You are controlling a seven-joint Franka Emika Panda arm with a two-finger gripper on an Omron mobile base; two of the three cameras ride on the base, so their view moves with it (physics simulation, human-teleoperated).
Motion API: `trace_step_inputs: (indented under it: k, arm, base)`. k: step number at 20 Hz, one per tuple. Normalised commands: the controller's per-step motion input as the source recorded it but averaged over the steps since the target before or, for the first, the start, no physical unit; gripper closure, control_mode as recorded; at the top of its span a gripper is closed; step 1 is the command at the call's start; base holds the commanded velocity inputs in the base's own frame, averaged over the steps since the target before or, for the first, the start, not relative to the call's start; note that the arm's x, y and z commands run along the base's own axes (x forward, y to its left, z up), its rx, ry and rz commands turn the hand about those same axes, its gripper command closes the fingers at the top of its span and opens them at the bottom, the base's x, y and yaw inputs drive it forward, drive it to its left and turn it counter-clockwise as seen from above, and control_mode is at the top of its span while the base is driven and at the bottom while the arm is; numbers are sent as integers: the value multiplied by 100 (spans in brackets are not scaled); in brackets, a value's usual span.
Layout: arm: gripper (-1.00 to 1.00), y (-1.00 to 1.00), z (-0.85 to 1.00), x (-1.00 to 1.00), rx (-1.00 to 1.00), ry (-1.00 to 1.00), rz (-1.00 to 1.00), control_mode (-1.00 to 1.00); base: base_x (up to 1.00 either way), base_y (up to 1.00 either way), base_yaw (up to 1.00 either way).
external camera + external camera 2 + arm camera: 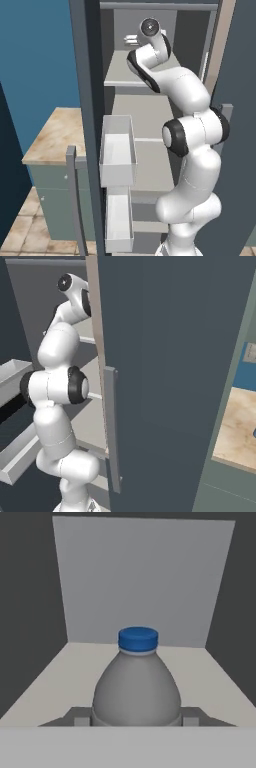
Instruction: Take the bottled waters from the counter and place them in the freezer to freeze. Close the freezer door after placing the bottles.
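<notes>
Hand view: my two-finger gripper (pixel 136 718) pinching smoky grey plastic bottle with blue cap (pixel 136 688), upright over light grey freezer shelf (pixel 210 672), grey back wall beyond. I'd lower until base seats flat, then release, retreat straight back.

White arm (pixel 192 150) rising from the base, folded at the elbow, forearm reaching up and forward. Gripper (pixel 136 718) level, its fingers (pixel 80 719) closed against either side of a bottle (pixel 136 692).

Light grey freezer shelf (pixel 60 677), 1 grey bottle (pixel 136 697) held upright above it
</notes>
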Motion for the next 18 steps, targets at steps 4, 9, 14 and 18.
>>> trace_step_inputs:
  k: [4,9,14,18]
  arm:
    - [100,-21,-46,10,0,0,0,-100]
    - [100,-12,-38,2,0,0,0,-100]
    - [100,0,-14,0,0,0,0,-100]
    - [100,0,-1,0,0,0,0,-100]
  base:
    - [0,0,0]
    - [0,0,0]
    - [0,0,0]
    - [0,0,0]
